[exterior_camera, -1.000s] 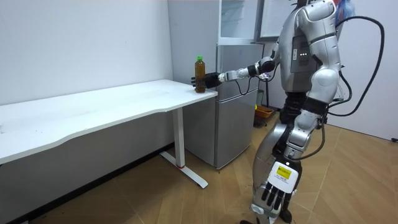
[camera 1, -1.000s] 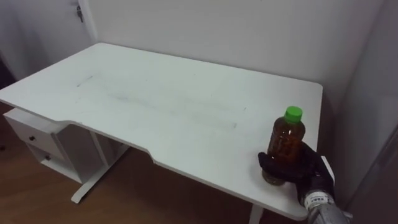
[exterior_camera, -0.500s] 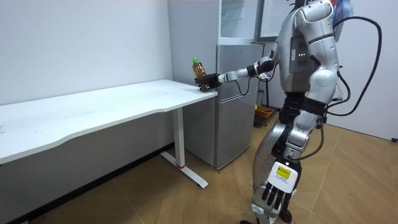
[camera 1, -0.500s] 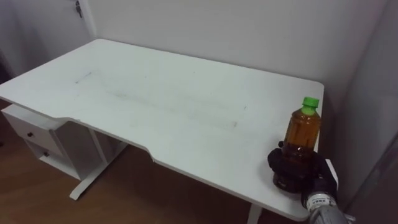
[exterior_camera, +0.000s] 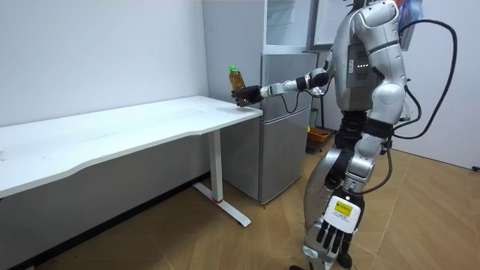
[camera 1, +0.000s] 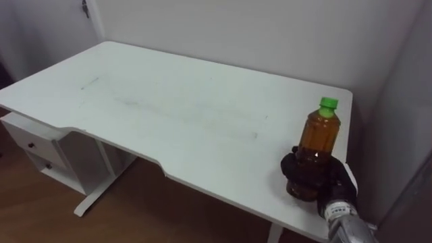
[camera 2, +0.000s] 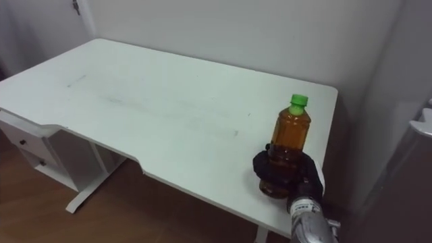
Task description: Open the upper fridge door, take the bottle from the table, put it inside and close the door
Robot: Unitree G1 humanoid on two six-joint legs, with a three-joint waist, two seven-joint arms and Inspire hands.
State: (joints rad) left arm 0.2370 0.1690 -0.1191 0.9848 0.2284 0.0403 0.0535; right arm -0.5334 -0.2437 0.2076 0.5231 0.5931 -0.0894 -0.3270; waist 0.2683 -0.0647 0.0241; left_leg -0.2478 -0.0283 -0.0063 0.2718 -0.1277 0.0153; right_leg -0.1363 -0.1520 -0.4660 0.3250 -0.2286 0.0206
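Over the near right corner of the white table (camera 1: 169, 108), the left eye view shows the tea bottle (camera 1: 317, 145), green-capped and full of amber liquid. The dark fingers of the right hand (camera 1: 335, 185) curl round its lower body. Full, it is likely weighty, and its smooth plastic slippery and slightly yielding, so this low, firm hold suits it. The room view has it leaning a little, seemingly just off the tabletop, near the fridge (exterior_camera: 285, 127), while the left hand (exterior_camera: 332, 234) hangs relaxed. The right eye view shows the hand wrapped round the lower bottle.

Base of bottle (camera 1: 316, 142) visible (below right hand (camera 1: 329, 187)).
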